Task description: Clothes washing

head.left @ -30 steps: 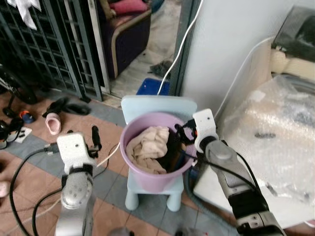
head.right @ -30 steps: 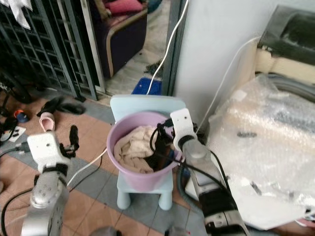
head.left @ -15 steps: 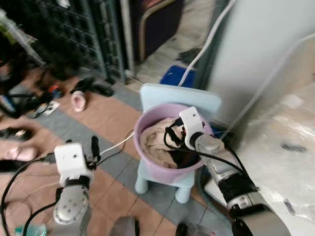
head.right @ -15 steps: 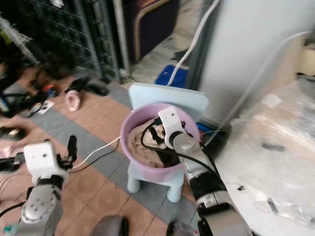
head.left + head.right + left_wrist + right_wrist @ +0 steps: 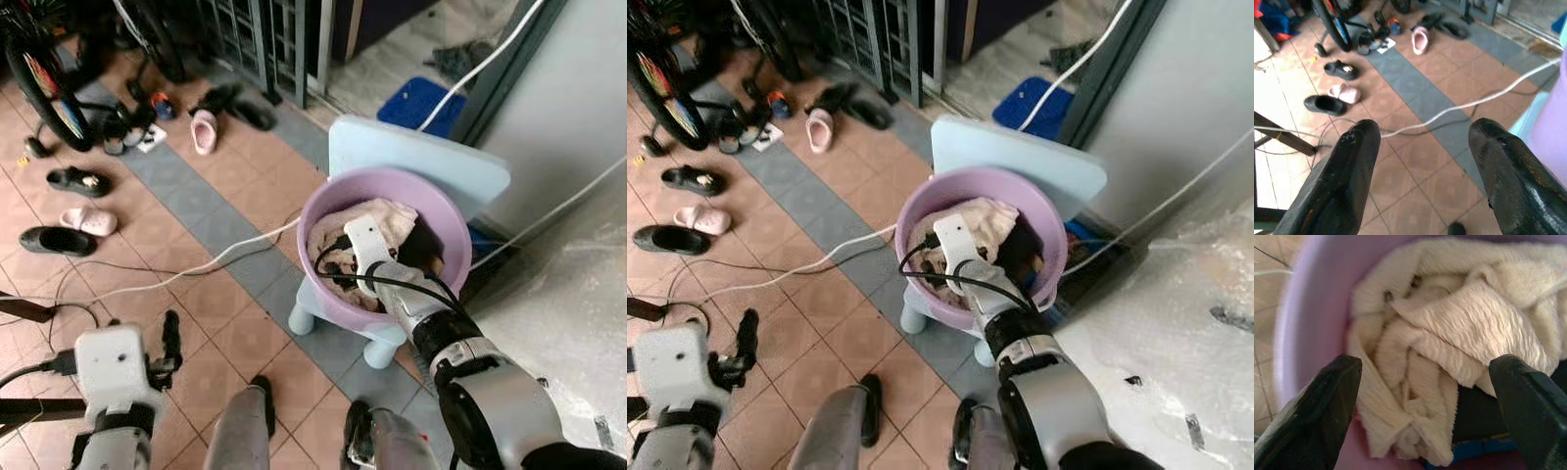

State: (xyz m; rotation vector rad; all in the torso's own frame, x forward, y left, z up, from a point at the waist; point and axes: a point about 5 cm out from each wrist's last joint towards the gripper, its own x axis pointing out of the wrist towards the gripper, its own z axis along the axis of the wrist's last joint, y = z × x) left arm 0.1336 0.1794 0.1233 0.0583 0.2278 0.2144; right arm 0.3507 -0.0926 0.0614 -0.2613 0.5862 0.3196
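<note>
**Right gripper spread wide inside the laundry basin**

A purple basin (image 5: 446, 235) is seen standing on a pale blue stool (image 5: 416, 162), whose raised back edge lies toward a grey wall (image 5: 1195, 88). Inside the basin a cream towel (image 5: 1449, 333) is bunched against the near and left rim, with a dark garment (image 5: 423, 250) tucked toward the right rim. The right gripper (image 5: 1425, 396) is reached over the basin's near rim and held above the towel, its fingers (image 5: 1317, 406) parted widely with nothing between them. The left gripper (image 5: 1422, 161) is held high over the tiled floor (image 5: 196, 196), likewise spread apart and empty. A white cable (image 5: 196, 269) is trailed across the tiles to the stool's left. Scattered shoes (image 5: 73, 206) are left along the floor's far left, well apart from the stool. Bubble-wrapped bulk (image 5: 1185, 313) is crowded just beside the stool's right edge.
</note>
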